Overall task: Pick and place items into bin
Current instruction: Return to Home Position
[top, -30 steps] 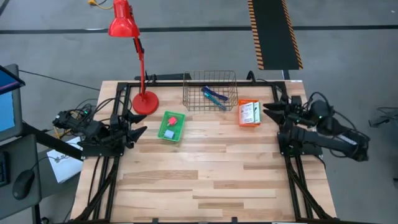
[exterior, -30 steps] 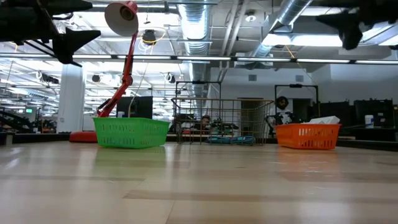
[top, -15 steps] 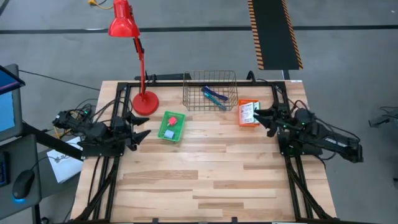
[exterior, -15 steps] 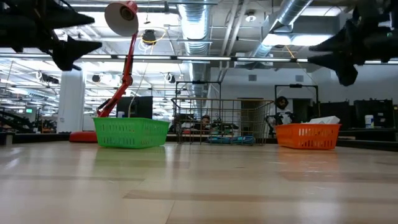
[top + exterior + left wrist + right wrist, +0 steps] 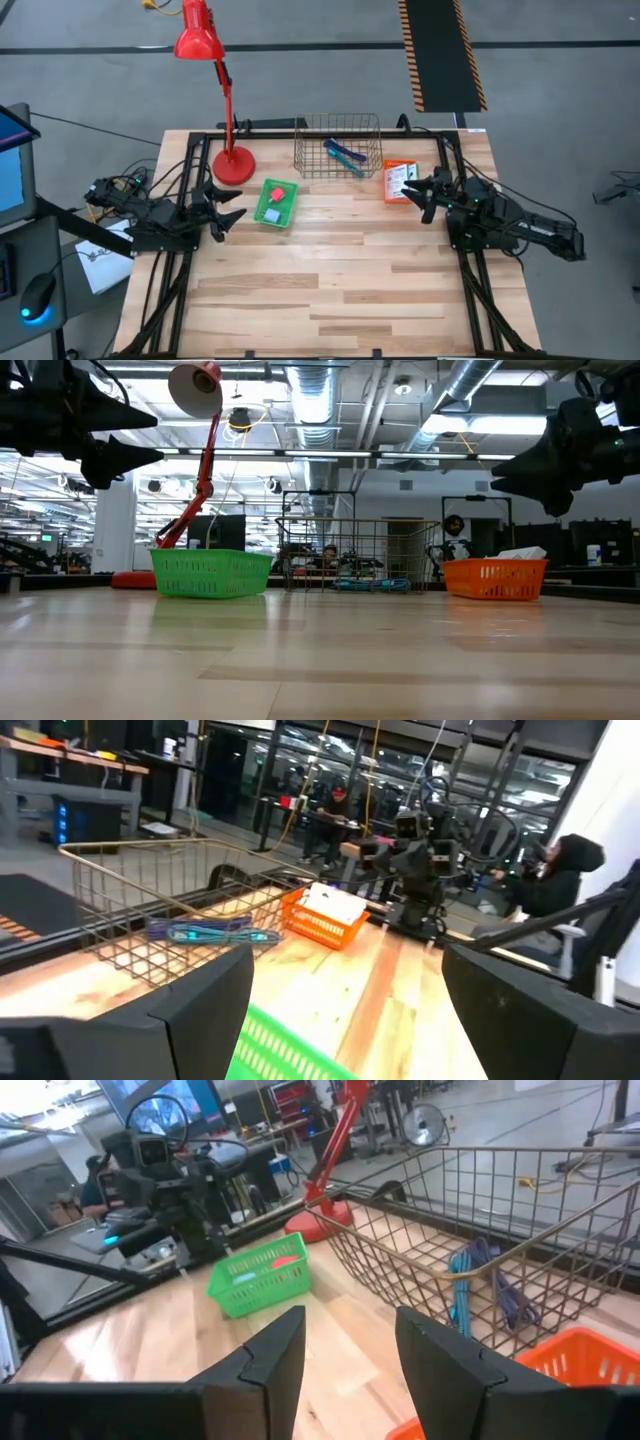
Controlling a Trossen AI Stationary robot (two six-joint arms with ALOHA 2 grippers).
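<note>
A wire basket [image 5: 338,147] at the table's far edge holds the teal stick [image 5: 462,1272] and the dark-blue stick [image 5: 500,1295]. A green basket [image 5: 277,203] holds the light-blue piece [image 5: 271,215] and the pink-red piece [image 5: 277,194]. White card packs [image 5: 398,181] lie in an orange basket [image 5: 400,196]. My left gripper [image 5: 238,206] hovers open just left of the green basket. My right gripper [image 5: 410,190] hovers open at the orange basket's right side, above the table.
A red desk lamp stands with its base [image 5: 233,164] left of the wire basket. Black frame rails [image 5: 470,290] run along the table's left, right and far edges. The near half of the wooden table [image 5: 320,300] holds no objects. A person [image 5: 555,880] sits in the room beyond the table.
My right gripper has swung from the table's right edge toward the orange basket and come down, staying open. My left gripper has edged toward the green basket, open as before. The baskets and items have stayed where they were.
</note>
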